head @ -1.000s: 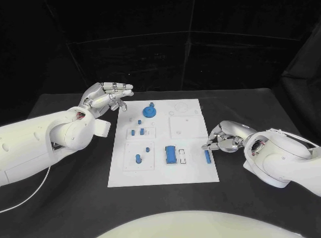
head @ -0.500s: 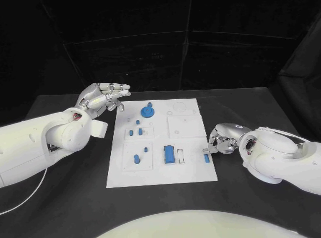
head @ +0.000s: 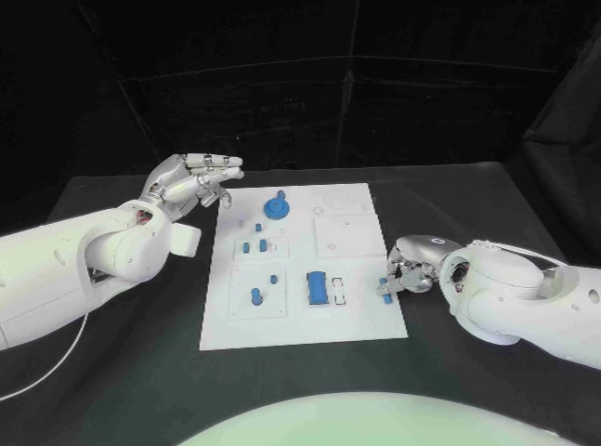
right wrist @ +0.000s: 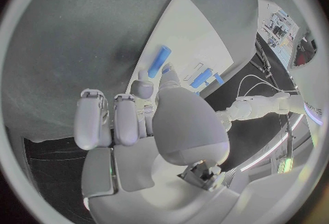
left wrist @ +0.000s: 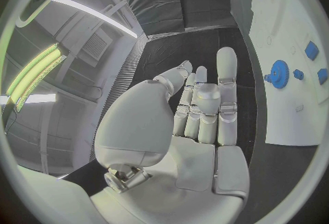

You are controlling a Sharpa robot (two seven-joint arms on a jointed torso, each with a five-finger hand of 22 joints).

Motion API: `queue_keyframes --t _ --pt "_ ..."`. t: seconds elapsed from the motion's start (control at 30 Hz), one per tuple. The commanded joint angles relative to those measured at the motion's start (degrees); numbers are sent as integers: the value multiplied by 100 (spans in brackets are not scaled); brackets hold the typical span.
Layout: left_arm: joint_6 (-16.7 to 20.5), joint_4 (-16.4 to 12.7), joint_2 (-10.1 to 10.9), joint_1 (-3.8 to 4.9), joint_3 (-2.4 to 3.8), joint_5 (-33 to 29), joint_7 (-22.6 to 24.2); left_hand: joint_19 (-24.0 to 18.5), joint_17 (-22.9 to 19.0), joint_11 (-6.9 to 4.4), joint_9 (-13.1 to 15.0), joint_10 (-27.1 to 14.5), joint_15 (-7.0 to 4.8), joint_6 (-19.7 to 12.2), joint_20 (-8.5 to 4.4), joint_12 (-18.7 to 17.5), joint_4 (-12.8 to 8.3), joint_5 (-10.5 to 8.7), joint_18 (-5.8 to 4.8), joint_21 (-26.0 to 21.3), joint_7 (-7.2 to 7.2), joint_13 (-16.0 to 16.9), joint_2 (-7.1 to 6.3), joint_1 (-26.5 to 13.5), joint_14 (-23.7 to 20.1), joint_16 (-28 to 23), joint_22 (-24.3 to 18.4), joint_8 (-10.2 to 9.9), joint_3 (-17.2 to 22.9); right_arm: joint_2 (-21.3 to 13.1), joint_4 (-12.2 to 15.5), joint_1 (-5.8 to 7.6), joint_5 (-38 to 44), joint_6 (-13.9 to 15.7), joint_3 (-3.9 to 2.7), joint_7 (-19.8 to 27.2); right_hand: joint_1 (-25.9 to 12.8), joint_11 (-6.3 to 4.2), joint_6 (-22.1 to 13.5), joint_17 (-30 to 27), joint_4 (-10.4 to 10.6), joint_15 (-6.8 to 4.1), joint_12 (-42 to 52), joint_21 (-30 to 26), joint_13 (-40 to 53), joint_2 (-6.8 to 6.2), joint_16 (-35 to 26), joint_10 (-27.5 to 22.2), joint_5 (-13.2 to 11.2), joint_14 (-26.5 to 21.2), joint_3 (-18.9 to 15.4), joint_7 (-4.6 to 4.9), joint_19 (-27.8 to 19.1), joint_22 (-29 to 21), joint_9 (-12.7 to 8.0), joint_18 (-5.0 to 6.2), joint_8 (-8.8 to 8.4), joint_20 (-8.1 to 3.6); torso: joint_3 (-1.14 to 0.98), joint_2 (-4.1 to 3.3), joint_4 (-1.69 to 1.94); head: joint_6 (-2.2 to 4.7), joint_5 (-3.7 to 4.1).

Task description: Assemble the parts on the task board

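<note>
The white task board [head: 360, 321] lies mid-table with a blue gear [head: 278, 208] at its far end, small blue pegs [head: 256, 247] on its left half and a blue block [head: 321, 289] near the middle. A blue bar [head: 385, 294] lies flat near the right edge. My right hand [head: 414, 269] sits at that edge, fingers curled down over the bar's far end. In the right wrist view the thumb tip [right wrist: 169, 74] reaches the blue bar [right wrist: 160, 61], which rests on the board. My left hand [head: 193, 181] hovers open, off the board's far left corner, with the gear [left wrist: 279, 77] ahead of its palm [left wrist: 199, 119].
Black table [head: 126, 372] surrounds the board on all sides. My bulky right forearm [head: 528, 302] is held above the table right of the board. A black curtain [head: 354, 102] closes the back.
My right hand has slid left onto the board's right edge, its fingertips now over the blue bar. The left hand has stayed in place, still raised.
</note>
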State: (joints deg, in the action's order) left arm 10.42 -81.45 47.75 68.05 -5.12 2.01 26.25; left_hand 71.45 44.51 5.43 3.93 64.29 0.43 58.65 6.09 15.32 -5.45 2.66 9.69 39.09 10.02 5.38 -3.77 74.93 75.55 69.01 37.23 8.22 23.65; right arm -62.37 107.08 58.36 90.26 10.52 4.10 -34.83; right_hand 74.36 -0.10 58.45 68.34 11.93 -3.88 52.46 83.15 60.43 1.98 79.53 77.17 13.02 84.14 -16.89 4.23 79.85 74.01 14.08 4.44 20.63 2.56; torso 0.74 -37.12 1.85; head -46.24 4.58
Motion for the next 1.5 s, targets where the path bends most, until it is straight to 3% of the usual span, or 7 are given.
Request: queue_keyframes --t 0.03,0.27,0.47,0.63,0.77,1.03,1.5 --pt "-38 3 0 7 5 -14 47 1 -2 1 -5 -52 11 -32 9 33 -15 28 79 -17 -12 5 22 9 -42 10 -8 35 -35 33 16 -24 62 -194 3 -9 86 0 50 10 -32 8 44 -33 13 12 -12 15 34 223 18 10 6 9 7 -94 38 23 3 -5 -3 -6 -4" --pt "-47 13 -1 7 5 -14 42 1 -2 1 -5 -52 11 -32 9 33 -15 28 79 -17 -12 5 22 9 -42 10 -8 35 -35 121 -21 -49 78 -290 4 -17 292 -8 53 16 -135 -2 42 -36 29 17 -15 12 84 224 44 6 6 10 43 -94 46 11 0 1 8 -7 4" --pt "-51 16 -4 7 5 -14 40 3 0 1 -4 -53 12 -30 9 40 -13 29 79 -20 -12 6 22 6 -42 13 -11 38 -40 229 -61 -105 256 -446 4 -36 762 -32 37 24 -410 -24 33 -40 46 64 -19 -9 246 224 173 -10 3 11 70 -93 31 -5 3 4 7 -19 -12" --pt "-54 20 -7 7 4 -14 39 3 0 1 -4 -53 12 -30 9 40 -13 29 79 -20 -12 6 22 6 -42 13 -11 38 -40 319 -96 -130 451 -558 4 -69 1310 -35 36 27 -732 -34 30 -43 75 204 -26 -41 -117 222 467 3 4 18 63 -95 -27 -29 4 6 4 -20 -12" --pt "-56 20 -6 7 4 -14 38 3 0 1 -4 -53 12 -30 9 40 -13 29 79 -20 -12 6 22 6 -42 13 -11 38 -40 348 -86 -139 521 -532 4 -94 1474 -26 41 30 -843 -23 -14 -45 61 289 -31 -76 3 221 664 18 3 20 35 -97 -102 -21 6 6 8 -13 -14" --pt "-59 27 -13 6 3 -14 40 3 0 1 -4 -53 12 -30 9 40 -13 29 79 -20 -12 6 22 6 -42 13 -11 38 -40 240 99 -141 324 -33 1 -95 1323 -23 92 65 -778 -20 -36 -29 66 199 -22 -70 907 228 1022 21 29 60 1 -102 -220 -17 7 7 -2 2 -16" --pt "-65 36 -34 5 1 -14 39 3 0 1 -4 -53 12 -30 9 40 -13 29 79 -20 -12 6 22 6 -42 13 -11 38 -40 105 495 -133 -380 1215 -6 75 906 -47 163 125 -472 -40 -2 0 104 -118 0 18 991 241 1601 -18 73 126 22 -114 -288 -27 9 -3 14 9 -38"
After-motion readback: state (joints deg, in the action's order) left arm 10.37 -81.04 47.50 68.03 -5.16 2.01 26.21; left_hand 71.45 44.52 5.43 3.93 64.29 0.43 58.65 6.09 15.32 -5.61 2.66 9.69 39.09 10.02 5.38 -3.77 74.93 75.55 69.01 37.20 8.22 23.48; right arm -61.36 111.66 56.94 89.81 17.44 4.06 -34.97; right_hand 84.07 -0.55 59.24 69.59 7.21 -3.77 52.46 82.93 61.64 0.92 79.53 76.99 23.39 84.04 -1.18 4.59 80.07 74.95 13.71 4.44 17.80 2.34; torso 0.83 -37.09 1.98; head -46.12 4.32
